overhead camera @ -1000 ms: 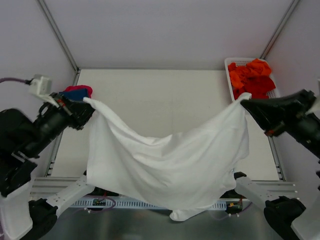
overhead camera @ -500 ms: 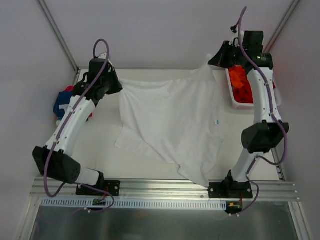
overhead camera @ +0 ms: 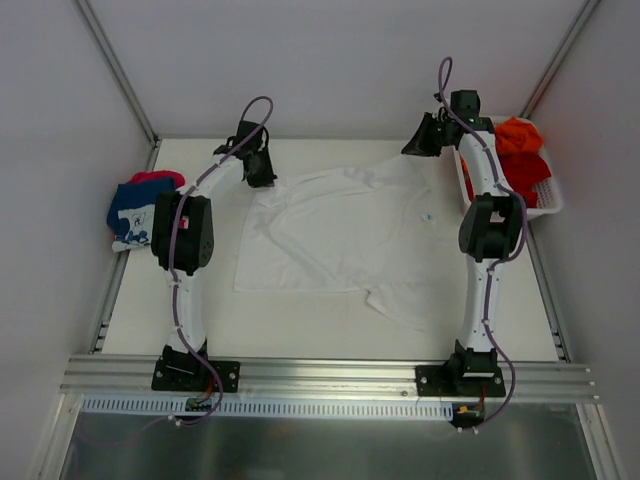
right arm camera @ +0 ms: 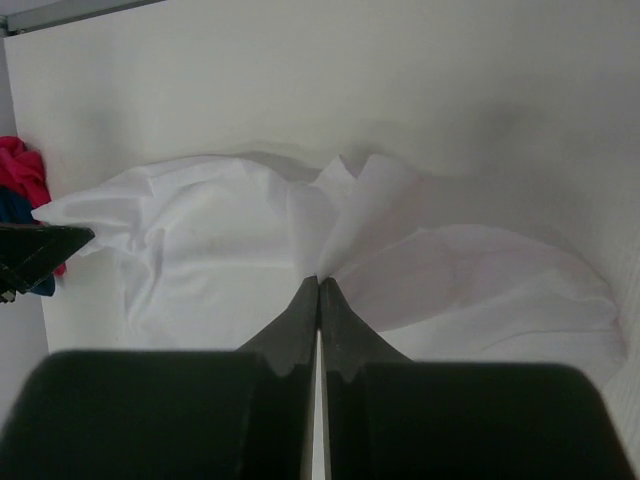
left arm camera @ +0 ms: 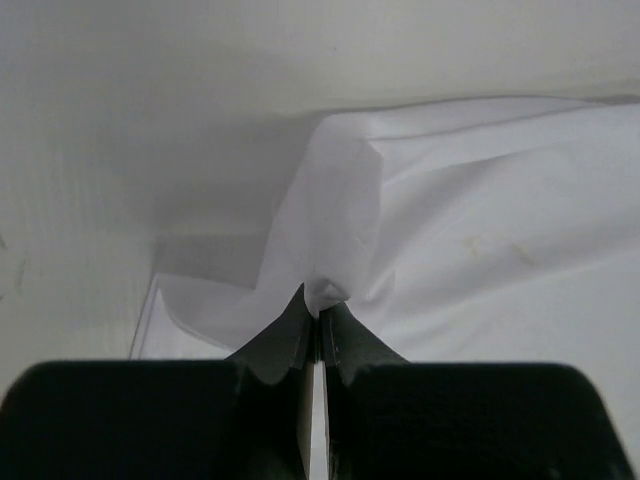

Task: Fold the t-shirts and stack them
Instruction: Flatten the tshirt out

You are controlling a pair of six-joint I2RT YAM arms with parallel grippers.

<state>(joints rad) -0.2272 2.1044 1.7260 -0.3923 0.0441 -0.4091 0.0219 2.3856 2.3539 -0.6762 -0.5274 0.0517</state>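
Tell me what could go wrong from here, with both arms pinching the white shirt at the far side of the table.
1. The left fingers pinch only a small peak of the white t-shirt; another tug could pull it free.
2. The shirt's far edge is wrinkled, so folding now would probably lock in creases.
3. The right arm runs close along the basket of orange shirts; a swing to that side might knock it.

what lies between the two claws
The white t-shirt, spread on the table, its far edge pinched by the left claw and right claw; clearest in the top view.
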